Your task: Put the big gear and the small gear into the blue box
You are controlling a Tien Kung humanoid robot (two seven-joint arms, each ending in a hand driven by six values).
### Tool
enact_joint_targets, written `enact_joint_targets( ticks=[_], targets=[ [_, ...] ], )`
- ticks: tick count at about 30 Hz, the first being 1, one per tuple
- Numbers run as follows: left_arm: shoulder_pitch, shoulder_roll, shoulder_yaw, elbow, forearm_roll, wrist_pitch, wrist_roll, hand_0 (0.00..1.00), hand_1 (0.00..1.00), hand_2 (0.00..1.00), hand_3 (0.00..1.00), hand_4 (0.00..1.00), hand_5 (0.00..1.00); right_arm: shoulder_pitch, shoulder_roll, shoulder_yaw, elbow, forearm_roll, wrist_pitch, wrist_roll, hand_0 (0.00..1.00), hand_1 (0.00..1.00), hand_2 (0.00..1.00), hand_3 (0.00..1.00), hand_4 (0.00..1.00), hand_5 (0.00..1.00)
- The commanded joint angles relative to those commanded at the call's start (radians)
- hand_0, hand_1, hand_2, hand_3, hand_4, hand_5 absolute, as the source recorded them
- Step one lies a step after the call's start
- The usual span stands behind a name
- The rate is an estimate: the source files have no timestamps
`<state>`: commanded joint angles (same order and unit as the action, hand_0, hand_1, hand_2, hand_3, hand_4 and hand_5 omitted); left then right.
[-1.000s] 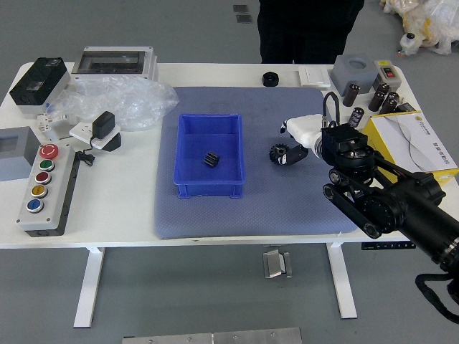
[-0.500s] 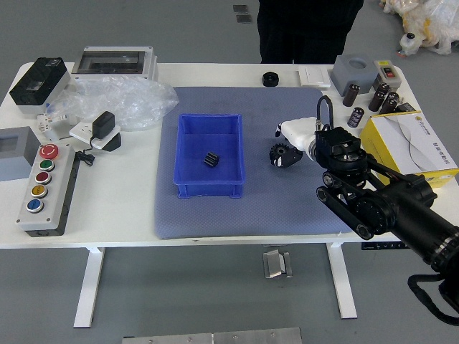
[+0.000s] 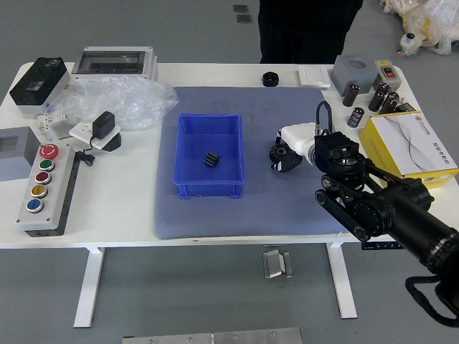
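An open-topped blue box (image 3: 209, 190) sits on the left part of a blue-gray mat (image 3: 251, 215), and inside it a small black gear (image 3: 211, 159) rests on the floor, a little to the near side of the middle and touching none of the walls. The big gear (image 3: 277, 153) is outside the box, on the right part of the mat, where the robot's right hand (image 3: 297, 142) reaches in from the right. The hand's back is white and its fingertips are black — the fingers are bent in around the big gear, pinching it from the far and near sides and partly covering its toothed rim. Farther right stands a carton (image 3: 439, 174) with yellow sides and a white top; its contents cannot be seen. Beyond the carton a few dark cylinders (image 3: 351, 94) stand near a gray block (image 3: 354, 72) with a round recess. A black ring-like roll (image 3: 270, 79) lies at the far edge of the mat. On the left side of the table, a control box (image 3: 54, 193) carries a column of colored buttons, with a crumpled clear plastic bag (image 3: 133, 100) farther back — well apart from the blue box's near wall. A person (image 3: 308, 32) in dark clothing stands at the table's far side, right of center.
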<state>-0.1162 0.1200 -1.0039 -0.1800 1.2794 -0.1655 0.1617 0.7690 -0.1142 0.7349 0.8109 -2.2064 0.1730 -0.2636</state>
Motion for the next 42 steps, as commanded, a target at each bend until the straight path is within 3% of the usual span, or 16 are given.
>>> enact_joint_targets(
  ticks=[2, 3, 8, 9, 20, 21, 31, 42],
  targets=[
    [0.000, 0.000, 0.000, 0.000, 0.000, 0.000, 0.000, 0.849, 0.815, 0.794, 0.822, 0.668, 0.308, 0.000, 0.002, 0.000, -0.004, -0.002, -0.005, 0.002, 0.611, 0.559, 0.679, 0.753, 0.800, 0.438],
    [-0.001, -0.001, 0.000, 0.000, 0.000, 0.000, 0.000, 0.849, 0.815, 0.794, 0.822, 0.668, 0.307, 0.000, 0.003, 0.000, -0.006, -0.003, -0.009, 0.004, 0.587, 0.541, 0.640, 0.696, 0.776, 0.431],
    [-0.002, -0.002, 0.001, 0.000, 0.001, 0.000, 0.000, 0.849, 0.815, 0.794, 0.822, 0.668, 0.307, -0.002, 0.010, -0.004, -0.017, -0.010, -0.035, 0.012, 0.587, 0.541, 0.640, 0.696, 0.776, 0.431],
    [-0.002, -0.002, 0.001, 0.000, 0.001, 0.000, 0.000, 0.849, 0.815, 0.794, 0.821, 0.668, 0.307, -0.003, 0.012, -0.005, -0.019, -0.011, -0.041, 0.013, 0.536, 0.489, 0.566, 0.660, 0.728, 0.412],
    [-0.001, -0.002, 0.006, 0.000, 0.000, 0.001, 0.001, 0.849, 0.815, 0.793, 0.822, 0.669, 0.307, -0.007, 0.018, -0.013, -0.039, -0.017, -0.090, 0.025, 0.514, 0.462, 0.540, 0.647, 0.684, 0.399],
    [-0.001, -0.002, 0.006, 0.000, 0.000, 0.001, 0.001, 0.849, 0.815, 0.794, 0.822, 0.669, 0.308, -0.008, 0.019, -0.013, -0.041, -0.018, -0.097, 0.026, 0.519, 0.444, 0.515, 0.646, 0.587, 0.359],
    [0.001, -0.001, 0.007, 0.000, 0.002, 0.001, 0.002, 0.849, 0.814, 0.794, 0.822, 0.669, 0.309, -0.006, 0.017, -0.001, -0.038, -0.030, -0.144, 0.033, 0.525, 0.427, 0.498, 0.647, 0.561, 0.340],
    [0.002, 0.000, 0.004, 0.000, 0.003, 0.001, 0.002, 0.849, 0.815, 0.794, 0.822, 0.669, 0.309, 0.001, -0.004, 0.024, -0.012, -0.036, -0.148, 0.030, 0.539, 0.424, 0.491, 0.640, 0.541, 0.342]
  ],
)
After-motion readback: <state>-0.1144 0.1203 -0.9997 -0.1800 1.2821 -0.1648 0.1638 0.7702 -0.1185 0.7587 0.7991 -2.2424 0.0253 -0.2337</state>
